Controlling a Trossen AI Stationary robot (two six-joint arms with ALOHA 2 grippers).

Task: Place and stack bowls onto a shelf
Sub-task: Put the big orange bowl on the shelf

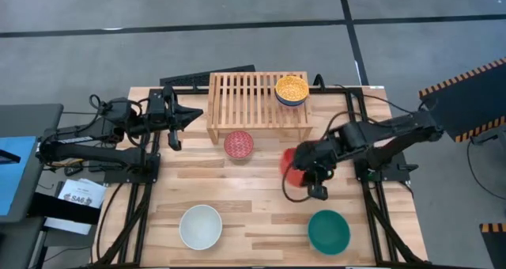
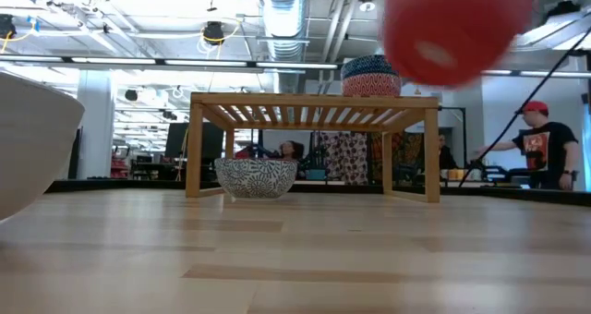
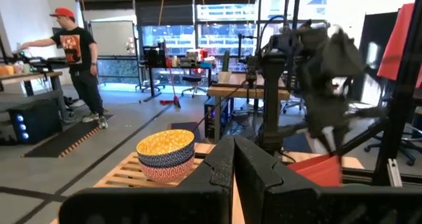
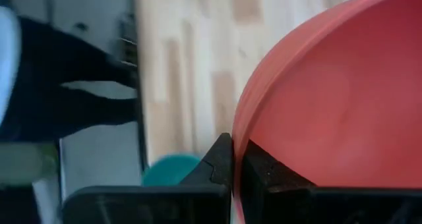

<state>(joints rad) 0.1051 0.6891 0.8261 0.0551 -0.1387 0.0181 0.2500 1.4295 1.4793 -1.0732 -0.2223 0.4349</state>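
Observation:
The light-wood shelf [image 1: 257, 103] stands at the table's far side. On its right end a yellow patterned bowl [image 1: 291, 88] sits stacked in a red-and-white patterned bowl [image 2: 371, 77]. A pink-red patterned bowl [image 1: 239, 145] rests on the table just in front of the shelf. A white bowl [image 1: 200, 226] and a teal bowl [image 1: 328, 231] rest near the front edge. My right gripper [image 1: 302, 176] is shut on a plain red bowl [image 1: 289, 164], in the air right of centre. My left gripper [image 1: 175, 120] is shut and empty, left of the shelf. My right gripper pinches the red bowl's rim [image 4: 239, 137], one finger inside the bowl and one outside. The fingers come slanting down from the table's right side. The bowl is lifted clear of the table and tilted steeply, its underside [image 2: 434, 51] toward the near edge.
The shelf's left part [image 1: 237, 95] carries nothing. Bare tabletop lies between the white and teal bowls and the shelf. In the room beyond the table a person [image 2: 545, 143] stands, and another sits behind the shelf [image 2: 288, 151].

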